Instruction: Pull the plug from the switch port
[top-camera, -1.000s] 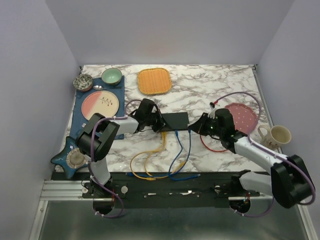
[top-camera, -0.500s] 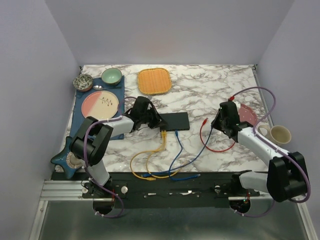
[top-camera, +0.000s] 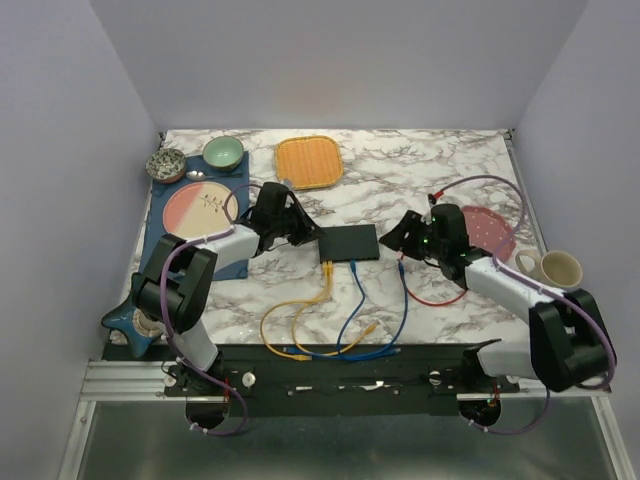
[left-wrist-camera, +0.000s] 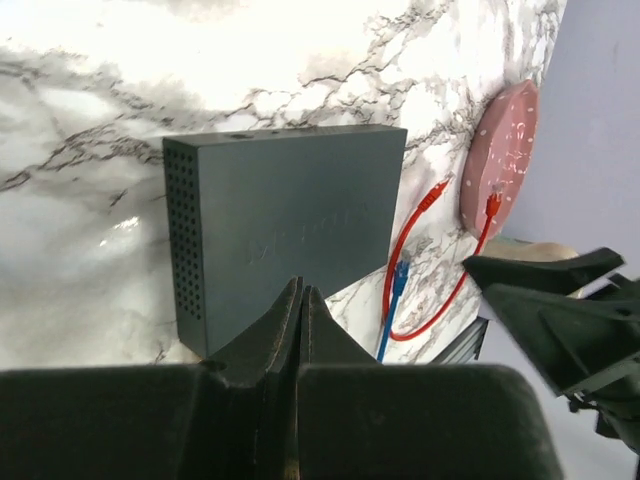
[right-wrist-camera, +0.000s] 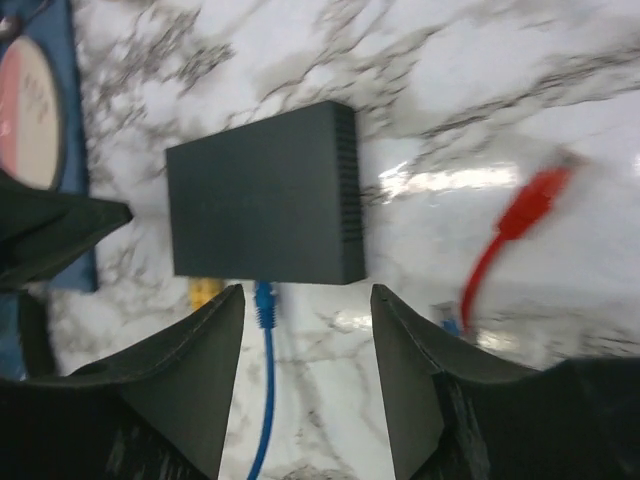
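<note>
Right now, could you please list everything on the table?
switch: one, black, centre
yellow cables: two, at switch's near edge
blue cables: two, right of the yellow
red cable: one, loose, right of switch
tray: one, orange, far centre
bowls: two, green and speckled, far left
plate: one, pink, on blue placemat
spotted mat: one, pink, right
mug: one, cream, right edge
star dish: one, blue, near left
left gripper: shut, left of switch
right gripper: open, right of switch
</note>
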